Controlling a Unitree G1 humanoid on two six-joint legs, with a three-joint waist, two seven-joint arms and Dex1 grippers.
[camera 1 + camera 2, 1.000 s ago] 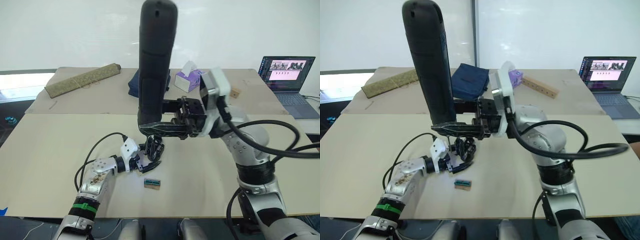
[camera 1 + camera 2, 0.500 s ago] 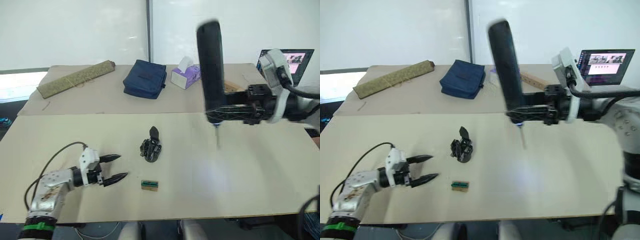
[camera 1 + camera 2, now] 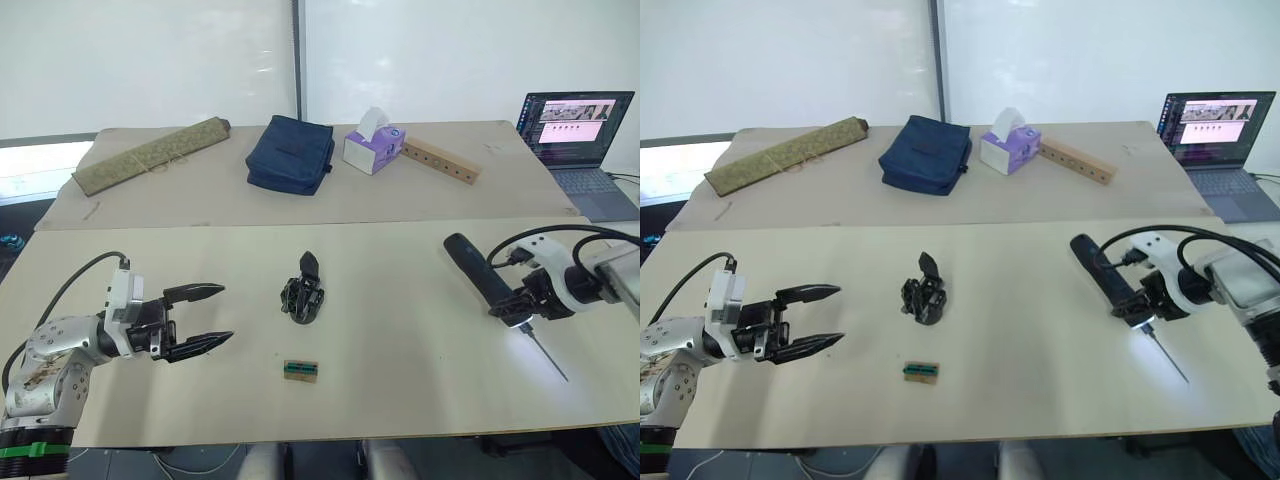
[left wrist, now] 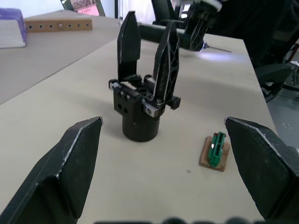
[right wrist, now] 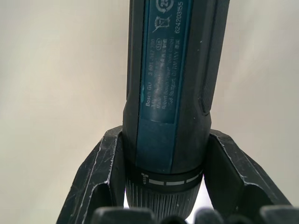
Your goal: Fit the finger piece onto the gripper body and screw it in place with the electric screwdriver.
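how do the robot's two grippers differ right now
The left gripper is open, fingers spread wide and holding nothing; the right gripper is shut on the electric screwdriver. The left one points toward the gripper body at the table's middle; the right one sits near the table's right edge with the screwdriver low over the board. Both have two black fingers.

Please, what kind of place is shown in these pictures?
Probably a robotics lab or workshop bench. A cardboard-covered table holds a gripper body and an electric screwdriver held in the right gripper; an open laptop stands nearby.
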